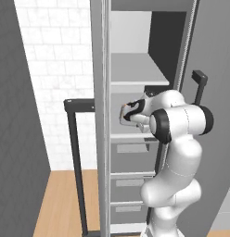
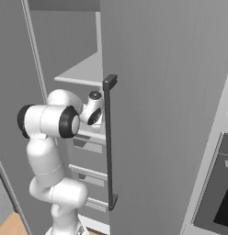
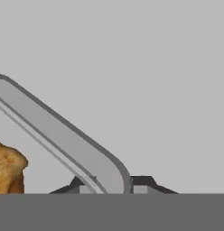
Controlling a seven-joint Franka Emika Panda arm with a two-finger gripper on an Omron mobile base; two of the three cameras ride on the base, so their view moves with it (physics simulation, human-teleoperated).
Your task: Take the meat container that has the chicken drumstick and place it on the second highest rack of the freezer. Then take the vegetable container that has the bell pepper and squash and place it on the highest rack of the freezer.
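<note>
Smooth grey freezer [image 1: 135,41] — knobbly golden chicken drumstick [image 3: 9,173]

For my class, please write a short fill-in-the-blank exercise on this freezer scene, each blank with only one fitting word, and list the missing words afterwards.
1. The freezer door stands ____.
2. The pincer grips the ____ of a grey container.
3. The golden-brown food in that container is a chicken ____.
4. The arm reaches in just below the highest rack, so the container is at the ____ highest rack.

Missing words: open; rim; drumstick; second

One drumstick [image 3: 9,169], one container [image 3: 64,135], two shelves [image 1: 135,69].
</note>
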